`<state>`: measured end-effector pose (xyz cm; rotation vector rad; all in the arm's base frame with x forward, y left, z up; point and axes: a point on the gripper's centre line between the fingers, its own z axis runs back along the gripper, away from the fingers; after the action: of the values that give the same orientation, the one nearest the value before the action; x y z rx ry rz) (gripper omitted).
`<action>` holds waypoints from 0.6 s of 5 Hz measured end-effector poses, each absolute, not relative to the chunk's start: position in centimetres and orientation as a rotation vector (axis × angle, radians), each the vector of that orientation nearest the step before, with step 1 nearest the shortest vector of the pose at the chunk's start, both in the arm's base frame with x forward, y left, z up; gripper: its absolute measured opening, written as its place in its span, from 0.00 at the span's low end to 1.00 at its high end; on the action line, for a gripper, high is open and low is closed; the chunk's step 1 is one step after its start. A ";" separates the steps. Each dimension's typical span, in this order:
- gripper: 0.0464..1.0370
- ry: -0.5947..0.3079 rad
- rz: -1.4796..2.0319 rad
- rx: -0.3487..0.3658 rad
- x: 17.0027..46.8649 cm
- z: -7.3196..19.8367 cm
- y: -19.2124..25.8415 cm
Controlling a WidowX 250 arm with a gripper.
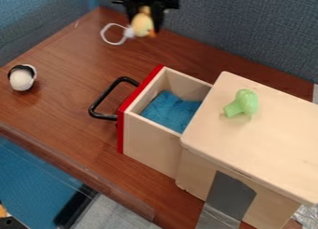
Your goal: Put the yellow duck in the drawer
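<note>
Camera view: black two-finger gripper (145, 30), top of view, its fingers closed in around a yellow duck (142, 24) with a white loop (109, 36), apart from the open, red-fronted wooden drawer (149, 140) holding blue cloth (169, 111). Green toy broccoli (246, 102) rests on the wooden cabinet (255, 144).

Blue-gray fabric panels (248, 32), brown wooden tabletop (62, 102), gray floor (118, 214)
</note>
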<state>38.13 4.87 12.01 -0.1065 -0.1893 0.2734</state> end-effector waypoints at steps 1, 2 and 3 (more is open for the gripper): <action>0.41 -0.188 0.196 -0.102 36.3 12.4 0.4; 0.41 -0.167 0.124 -0.094 34.8 11.7 -3.4; 0.41 -0.143 0.107 -0.086 33.8 10.3 -5.0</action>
<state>33.81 -5.02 10.34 -0.0858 -0.1432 0.1067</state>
